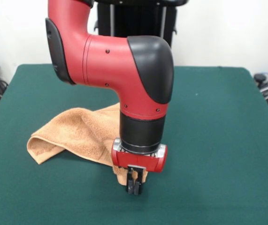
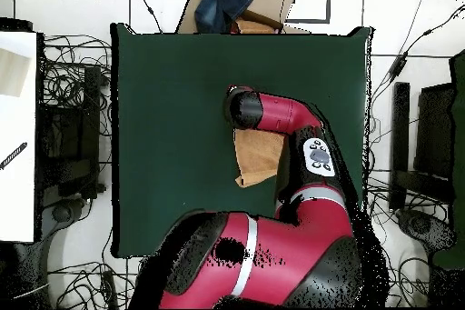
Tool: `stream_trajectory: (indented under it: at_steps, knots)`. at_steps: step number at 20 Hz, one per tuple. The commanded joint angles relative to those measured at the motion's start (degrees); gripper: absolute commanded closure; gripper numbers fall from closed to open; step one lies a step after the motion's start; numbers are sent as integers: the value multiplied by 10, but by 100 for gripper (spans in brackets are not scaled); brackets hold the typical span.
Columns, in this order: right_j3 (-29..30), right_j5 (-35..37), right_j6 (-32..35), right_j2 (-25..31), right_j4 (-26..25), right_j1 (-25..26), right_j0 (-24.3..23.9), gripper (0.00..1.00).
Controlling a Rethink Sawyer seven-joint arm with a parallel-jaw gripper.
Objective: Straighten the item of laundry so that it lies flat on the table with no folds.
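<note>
The item of laundry is a peach-orange terry towel, lying crumpled and folded over on the table left of centre. In the overhead view the towel shows partly beside the arm. My gripper points straight down at the towel's near corner, its dark fingers pressed together with the cloth's edge behind them, low over the green top. The arm hides the towel's right part in the front view. In the overhead view the wrist covers the gripper.
The red and black arm stands over the table's middle. Cables and boxes lie off the table on the floor on all sides. A cardboard box sits just beyond one table edge.
</note>
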Motion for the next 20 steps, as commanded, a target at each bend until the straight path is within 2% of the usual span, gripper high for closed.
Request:
stream_trajectory:
  at_steps: [1,4,7,8,13,15,20]
  knots:
    - [52,15,18,55,-23,16,1,100]
    - [59,-26,31,61,-26,13,-5,100]
    - [59,-23,27,66,-25,12,-10,100]
    - [60,-27,28,66,-25,11,-10,0]
    - [57,-19,30,67,-23,11,-10,0]
    - [43,72,10,58,-11,10,-3,0]
    - [45,86,9,59,-8,-2,-2,0]
